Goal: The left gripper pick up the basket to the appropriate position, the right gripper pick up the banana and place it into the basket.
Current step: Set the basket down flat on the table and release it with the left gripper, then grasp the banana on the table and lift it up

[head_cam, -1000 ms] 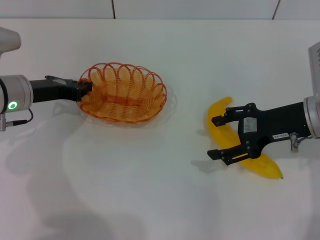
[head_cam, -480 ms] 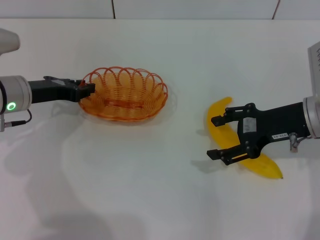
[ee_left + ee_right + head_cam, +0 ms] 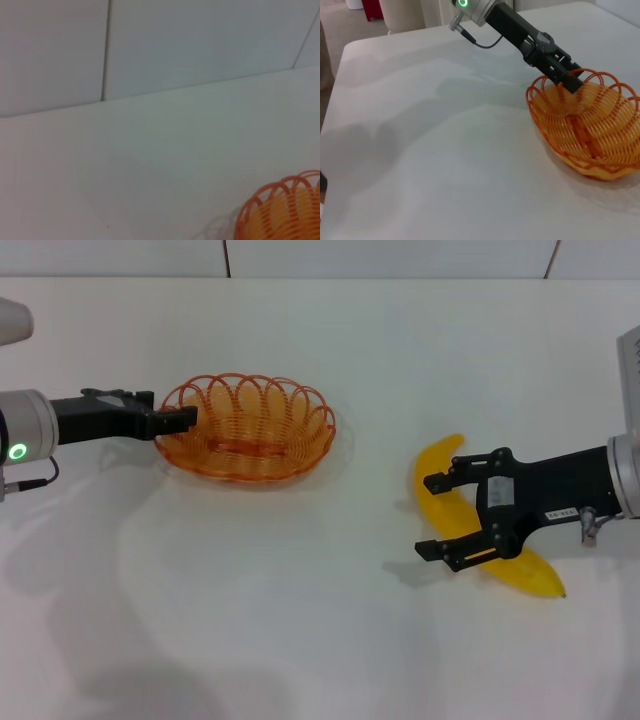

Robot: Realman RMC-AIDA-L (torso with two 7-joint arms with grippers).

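Head view: left end effector letting go of the basket rim at nine o'clock on the table; right end effector above the banana at four o'clock, spread apart, ready to grasp.

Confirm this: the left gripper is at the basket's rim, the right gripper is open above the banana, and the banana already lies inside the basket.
One point is wrong. The banana is not in the basket; it lies on the table, well apart from it, as the head view shows. The left gripper at the rim and the right gripper open above the banana are correct.
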